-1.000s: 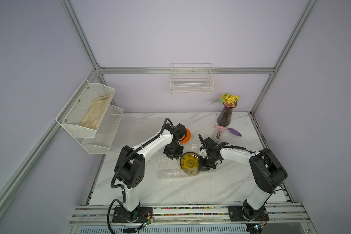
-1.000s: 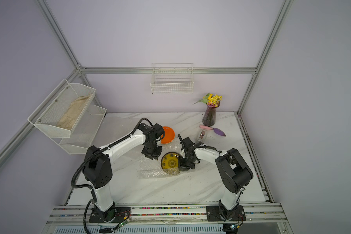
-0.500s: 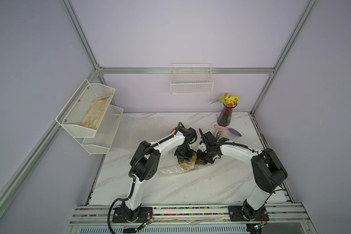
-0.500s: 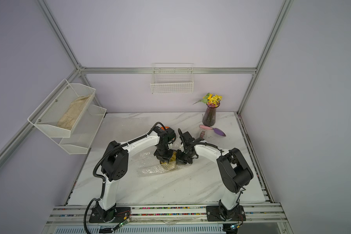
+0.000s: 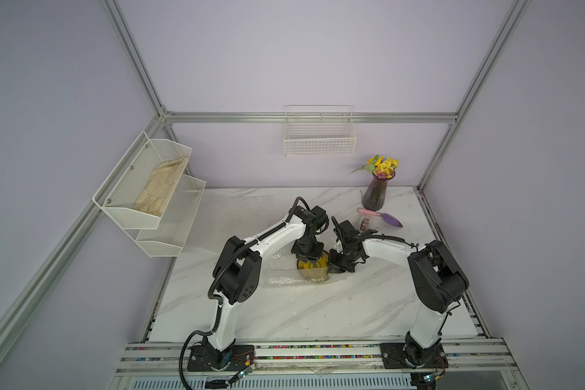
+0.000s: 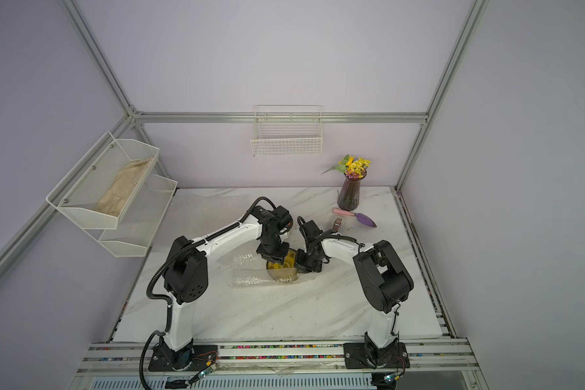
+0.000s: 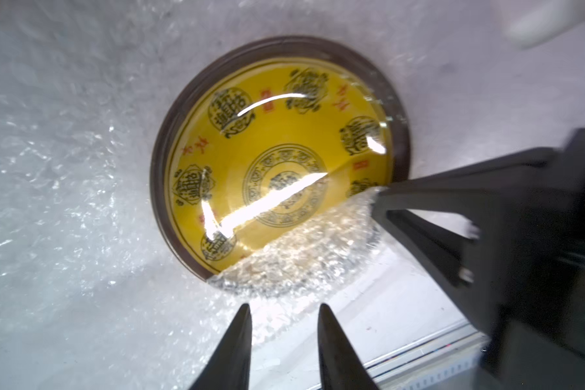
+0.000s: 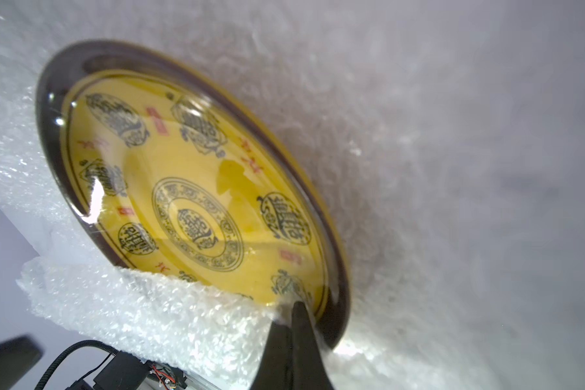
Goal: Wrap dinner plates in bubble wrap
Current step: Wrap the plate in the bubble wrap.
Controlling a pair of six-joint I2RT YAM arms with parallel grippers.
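Both top views: yellow plate lies near the middle of the tabletop on a clear sheet of bubble wrap. The wrap's near edge is folded up over the plate's front part. Left hand points down at the plate's left side. Right hand is at the plate's right side. Jaw states are too small to read here.

Left wrist view: left hand has its two fingers apart, nothing between them, tips over the wrap just beside the plate rim. A wrap flap covers part of the plate. The right hand tip sits at the flap's corner.

Right wrist view: right hand is closed, pinching the edge of the wrap flap at the plate rim. More wrap lies under the plate.
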